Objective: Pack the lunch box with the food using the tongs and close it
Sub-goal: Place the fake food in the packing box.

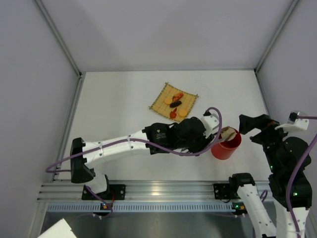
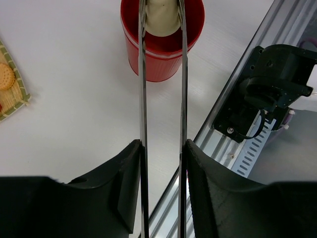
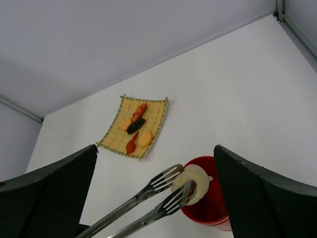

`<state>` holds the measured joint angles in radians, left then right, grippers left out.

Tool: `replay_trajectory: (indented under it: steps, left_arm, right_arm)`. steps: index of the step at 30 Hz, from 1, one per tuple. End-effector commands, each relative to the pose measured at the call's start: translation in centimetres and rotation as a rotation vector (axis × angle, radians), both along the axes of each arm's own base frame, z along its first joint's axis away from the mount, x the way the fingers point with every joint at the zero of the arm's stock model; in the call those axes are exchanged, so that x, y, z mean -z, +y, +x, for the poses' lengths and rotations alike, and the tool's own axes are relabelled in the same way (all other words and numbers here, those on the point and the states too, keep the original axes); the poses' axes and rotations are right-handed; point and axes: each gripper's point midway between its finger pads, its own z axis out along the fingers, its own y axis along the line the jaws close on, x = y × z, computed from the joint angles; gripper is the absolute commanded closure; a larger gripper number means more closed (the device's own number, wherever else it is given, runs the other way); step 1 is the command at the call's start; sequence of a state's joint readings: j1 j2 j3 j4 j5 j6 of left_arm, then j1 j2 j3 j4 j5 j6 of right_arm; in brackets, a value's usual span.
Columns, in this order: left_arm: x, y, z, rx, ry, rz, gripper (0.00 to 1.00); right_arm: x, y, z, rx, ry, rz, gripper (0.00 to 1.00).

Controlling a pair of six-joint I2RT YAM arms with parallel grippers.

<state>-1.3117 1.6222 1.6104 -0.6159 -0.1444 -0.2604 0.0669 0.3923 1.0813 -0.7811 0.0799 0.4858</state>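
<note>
My left gripper is easing open on the tongs, one finger pressing on each slim metal arm. The forked tips of the tongs reach over the mouth of the red lunch box. A white round food piece sits between those tips, just above the box's rim. More food, with a dark piece among orange, yellow and red ones, lies on the yellow woven mat. Right of the box, my right gripper stands open and holds nothing.
The mat's corner, with a round yellow cracker on it, shows at the left edge of the left wrist view. The aluminium rail and the right arm's black base lie close to the near right of the box. Enclosure walls ring the table.
</note>
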Motion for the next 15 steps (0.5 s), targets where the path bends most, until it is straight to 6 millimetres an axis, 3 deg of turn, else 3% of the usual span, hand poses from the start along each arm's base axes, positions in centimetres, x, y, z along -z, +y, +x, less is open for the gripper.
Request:
replay_trajectory:
  steps: [1, 9, 15]
  left_arm:
    - [-3.8, -1.9, 0.0, 0.018, -0.027, -0.131, 0.54]
    - [-3.8, -1.8, 0.0, 0.02, -0.032, -0.126, 0.44]
    - [-4.9, -1.2, 0.8, -0.026, -0.063, -0.149, 0.45]
  right_arm:
    - [-0.5, -0.8, -0.9, 0.034, -0.004, -0.023, 0.0]
    - [-0.4, -0.7, -0.9, 0.034, -0.004, -0.02, 0.0]
    - [-0.5, -0.8, -0.9, 0.034, -0.006, -0.023, 0.0]
